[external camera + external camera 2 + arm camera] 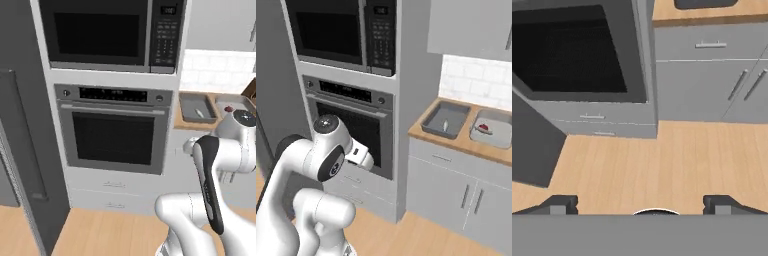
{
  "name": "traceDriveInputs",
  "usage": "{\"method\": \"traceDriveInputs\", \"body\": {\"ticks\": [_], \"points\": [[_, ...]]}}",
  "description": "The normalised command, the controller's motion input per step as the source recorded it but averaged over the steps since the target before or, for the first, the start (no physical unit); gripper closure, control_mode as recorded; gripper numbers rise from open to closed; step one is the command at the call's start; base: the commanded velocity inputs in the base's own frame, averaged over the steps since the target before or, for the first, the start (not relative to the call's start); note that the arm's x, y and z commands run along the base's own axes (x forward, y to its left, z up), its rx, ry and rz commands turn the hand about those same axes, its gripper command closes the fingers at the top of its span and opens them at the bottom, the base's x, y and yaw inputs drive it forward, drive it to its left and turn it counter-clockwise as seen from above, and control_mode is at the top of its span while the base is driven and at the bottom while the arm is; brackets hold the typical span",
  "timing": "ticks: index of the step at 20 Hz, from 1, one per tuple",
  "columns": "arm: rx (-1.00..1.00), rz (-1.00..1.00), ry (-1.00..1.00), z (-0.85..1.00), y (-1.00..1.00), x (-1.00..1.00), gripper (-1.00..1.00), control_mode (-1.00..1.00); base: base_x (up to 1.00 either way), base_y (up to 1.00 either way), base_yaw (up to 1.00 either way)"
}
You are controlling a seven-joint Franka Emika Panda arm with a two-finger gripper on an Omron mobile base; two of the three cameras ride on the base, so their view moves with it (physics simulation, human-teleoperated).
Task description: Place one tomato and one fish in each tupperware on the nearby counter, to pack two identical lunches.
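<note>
Right base view, risk entry: worktop (456,142) right of oven (356,130), carrying two tupperware side by side. Darker tupperware (446,120) holding one fish (445,125), no tomato seen inside. Lighter tupperware (492,129) holding one tomato (484,127) and one fish. Second tomato not located.

Likely failure: mismatched lunches, caused by dropping an item into the container already holding its kind. Further risk: arm folded close beside the oven front, so a wide swing toward the worktop could clip the oven or the cabinet fronts (712,75). Small round tomato judged prone to rolling out of a loose pinch.

Hand view, hand entry: hand (642,205) spread wide, both fingertips (559,204) far apart at the lower edge, nothing between them, nothing touched. Pointed down over wooden floor (642,160), well apart from both containers.
</note>
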Motion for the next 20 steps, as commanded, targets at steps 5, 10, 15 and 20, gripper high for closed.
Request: {"method": "traceDriveInputs", "body": {"ticks": [5,10,15,20], "points": [[0.00,0.00,0.00,0.00,0.00,0.00,-1.00,1.00,-0.84,0.53,0.70],[0.00,0.00,0.00,0.00,0.00,0.00,-1.00,1.00,-0.98,0.54,0.64],[0.00,0.00,0.00,0.00,0.00,0.00,-1.00,1.00,-1.00,0.60,0.46],[0.00,0.00,0.00,0.00,0.00,0.00,-1.00,1.00,-1.00,0.76,0.46]]}}
